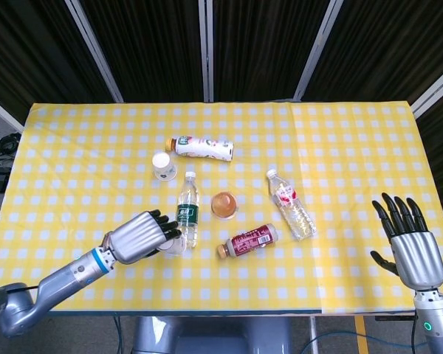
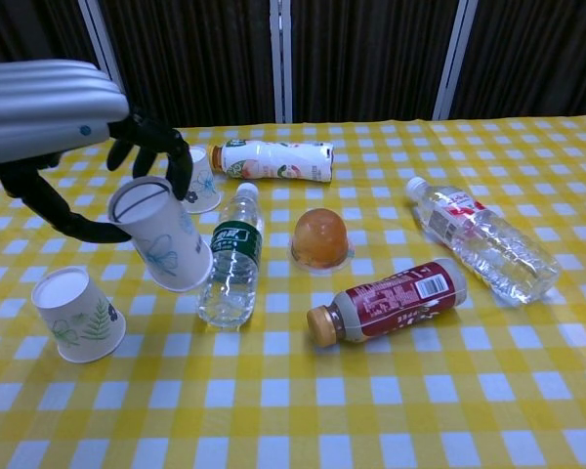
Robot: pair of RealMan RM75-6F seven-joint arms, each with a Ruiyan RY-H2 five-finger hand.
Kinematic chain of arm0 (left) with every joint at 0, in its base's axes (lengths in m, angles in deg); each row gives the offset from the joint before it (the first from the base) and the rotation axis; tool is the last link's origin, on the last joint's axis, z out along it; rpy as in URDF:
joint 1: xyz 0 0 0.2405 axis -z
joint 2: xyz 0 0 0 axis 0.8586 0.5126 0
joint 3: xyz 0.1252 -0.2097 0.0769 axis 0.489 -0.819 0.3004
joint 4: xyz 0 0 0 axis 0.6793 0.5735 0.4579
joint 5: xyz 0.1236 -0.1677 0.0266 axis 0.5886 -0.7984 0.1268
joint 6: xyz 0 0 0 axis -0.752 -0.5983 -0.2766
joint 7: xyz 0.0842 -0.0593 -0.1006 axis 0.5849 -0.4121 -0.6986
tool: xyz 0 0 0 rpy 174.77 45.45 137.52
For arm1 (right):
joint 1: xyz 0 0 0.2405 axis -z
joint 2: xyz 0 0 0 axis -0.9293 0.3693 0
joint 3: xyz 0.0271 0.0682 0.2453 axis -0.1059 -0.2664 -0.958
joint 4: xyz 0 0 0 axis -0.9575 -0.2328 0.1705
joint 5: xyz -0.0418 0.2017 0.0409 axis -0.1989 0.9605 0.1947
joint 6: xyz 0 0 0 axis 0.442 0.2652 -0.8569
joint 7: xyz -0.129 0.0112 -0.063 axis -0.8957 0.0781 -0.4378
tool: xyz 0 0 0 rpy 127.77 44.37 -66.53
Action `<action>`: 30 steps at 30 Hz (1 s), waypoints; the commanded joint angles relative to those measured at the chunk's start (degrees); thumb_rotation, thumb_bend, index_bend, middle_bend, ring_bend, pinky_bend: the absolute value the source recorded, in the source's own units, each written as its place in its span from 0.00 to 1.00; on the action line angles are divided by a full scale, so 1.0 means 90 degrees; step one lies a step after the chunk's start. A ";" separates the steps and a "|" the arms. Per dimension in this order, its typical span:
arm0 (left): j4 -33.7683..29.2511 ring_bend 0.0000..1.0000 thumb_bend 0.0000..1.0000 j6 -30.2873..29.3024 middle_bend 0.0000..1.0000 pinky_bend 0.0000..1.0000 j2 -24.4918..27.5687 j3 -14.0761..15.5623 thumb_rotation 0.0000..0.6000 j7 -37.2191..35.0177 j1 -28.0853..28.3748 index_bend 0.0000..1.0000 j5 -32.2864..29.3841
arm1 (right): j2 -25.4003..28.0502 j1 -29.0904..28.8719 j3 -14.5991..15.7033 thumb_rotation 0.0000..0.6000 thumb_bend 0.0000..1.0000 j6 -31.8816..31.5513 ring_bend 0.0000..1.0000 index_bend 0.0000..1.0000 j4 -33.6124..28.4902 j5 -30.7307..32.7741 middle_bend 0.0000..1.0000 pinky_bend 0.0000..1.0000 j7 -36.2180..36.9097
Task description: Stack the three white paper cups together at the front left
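Chest view: tilted floral white cup point(image 2: 163, 246) aloft.

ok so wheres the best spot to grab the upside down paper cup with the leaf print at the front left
Grip the leaf-print paper cup around its side wall, coming from above. It stands inverted with the closed base up and nothing crowding it, so fingers can likely wrap the tapered wall. The left hand already holds another paper cup.

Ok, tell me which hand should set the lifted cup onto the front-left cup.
Left. The left hand already holds the lifted cup up and to the right of the front-left cup. The right hand is open at the table's far right edge.
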 commanded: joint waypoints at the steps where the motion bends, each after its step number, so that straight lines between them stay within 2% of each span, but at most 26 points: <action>1: -0.0231 0.47 0.31 -0.0337 0.44 0.52 0.0532 0.0199 1.00 0.0046 -0.0385 0.45 -0.0143 | -0.0015 0.0006 0.0000 1.00 0.00 0.0017 0.00 0.00 -0.0004 -0.0021 0.00 0.00 -0.0020; 9: 0.0466 0.47 0.31 -0.1034 0.43 0.49 0.0851 0.0677 1.00 -0.0718 -0.1065 0.45 0.0044 | -0.0100 -0.0006 -0.0015 1.00 0.00 0.0108 0.00 0.00 -0.0027 -0.0092 0.00 0.00 -0.0158; 20: 0.0757 0.46 0.31 -0.1006 0.42 0.45 0.0712 0.0710 1.00 -0.1268 -0.1119 0.43 0.0108 | -0.0125 0.0008 -0.0065 1.00 0.00 0.0135 0.00 0.00 -0.0011 -0.0101 0.00 0.00 -0.0163; 30: 0.0690 0.46 0.31 -0.0723 0.42 0.43 0.0647 0.0641 1.00 -0.1015 -0.1050 0.42 0.0063 | -0.0102 0.0033 -0.0098 1.00 0.00 0.0129 0.00 0.00 -0.0009 -0.0108 0.00 0.00 -0.0091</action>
